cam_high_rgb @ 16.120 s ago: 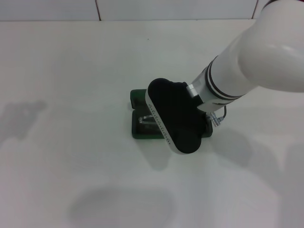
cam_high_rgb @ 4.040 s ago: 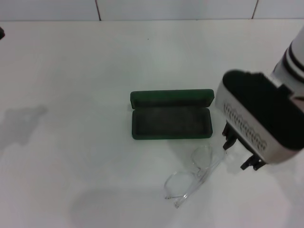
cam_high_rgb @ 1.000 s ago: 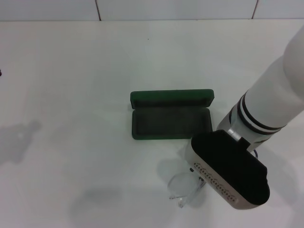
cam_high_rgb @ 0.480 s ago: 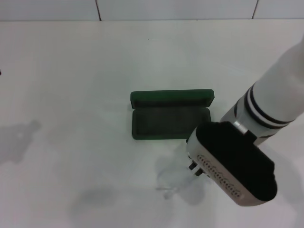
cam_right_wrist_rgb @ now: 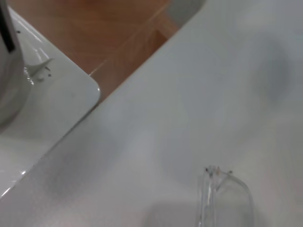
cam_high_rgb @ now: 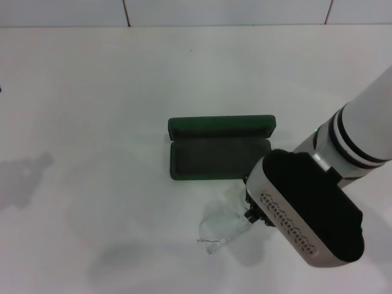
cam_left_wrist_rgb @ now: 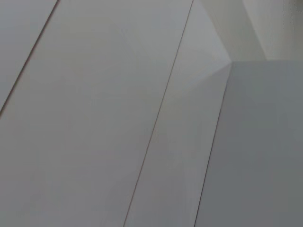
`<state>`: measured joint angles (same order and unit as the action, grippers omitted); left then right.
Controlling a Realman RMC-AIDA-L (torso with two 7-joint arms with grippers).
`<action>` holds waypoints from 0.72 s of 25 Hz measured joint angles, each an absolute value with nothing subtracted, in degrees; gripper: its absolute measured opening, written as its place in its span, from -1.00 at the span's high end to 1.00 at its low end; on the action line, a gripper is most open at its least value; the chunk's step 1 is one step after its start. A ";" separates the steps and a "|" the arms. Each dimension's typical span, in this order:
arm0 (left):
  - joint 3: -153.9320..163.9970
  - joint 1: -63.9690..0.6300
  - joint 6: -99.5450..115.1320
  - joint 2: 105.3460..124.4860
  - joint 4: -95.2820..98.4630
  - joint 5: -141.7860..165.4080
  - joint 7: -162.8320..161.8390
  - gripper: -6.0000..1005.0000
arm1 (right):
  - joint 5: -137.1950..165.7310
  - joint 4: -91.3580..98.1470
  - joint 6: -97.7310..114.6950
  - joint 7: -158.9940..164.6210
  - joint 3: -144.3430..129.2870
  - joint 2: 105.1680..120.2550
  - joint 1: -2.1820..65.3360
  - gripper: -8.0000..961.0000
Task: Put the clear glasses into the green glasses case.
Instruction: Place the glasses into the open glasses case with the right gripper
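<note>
The head view is showing the right gripper point(cam_high_rgb: 251, 210) hanging low over the white table point(cam_high_rgb: 92, 122), just in front of the green glasses case point(cam_high_rgb: 219, 157). The case is lying open, lid folded back, dark interior facing up. The clear glasses point(cam_high_rgb: 218, 229) are sticking out from under the gripper, one lens and the frame end showing; the gripper appears to be holding them by the other end, though the wrist housing is hiding the fingers and the grip cannot be confirmed. The glasses are sitting outside the case, near its front right corner.

The right wrist view is adding a close look at one lens point(cam_right_wrist_rgb: 226, 201) above the table surface, plus a wooden floor beyond the table edge.

The left wrist view is showing only pale wall panels; the left gripper is out of sight.
</note>
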<state>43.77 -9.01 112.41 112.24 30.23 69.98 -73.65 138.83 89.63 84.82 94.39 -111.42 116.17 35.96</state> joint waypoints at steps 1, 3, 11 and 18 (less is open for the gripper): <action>43.76 -9.03 112.41 112.23 30.23 70.04 -73.66 0.89 | 138.99 89.53 84.65 94.43 -111.39 116.17 35.94 0.97; 43.84 -9.06 112.41 112.23 30.23 70.19 -73.65 0.89 | 139.04 89.33 83.99 94.53 -111.44 116.18 35.84 0.94; 44.04 -8.57 112.41 112.23 30.23 70.44 -73.64 0.89 | 139.94 84.75 77.27 92.88 -116.76 116.19 35.94 0.48; 43.80 -8.84 112.41 112.03 30.24 70.50 -74.22 0.89 | 141.41 83.33 74.09 92.48 -118.16 116.19 36.47 0.11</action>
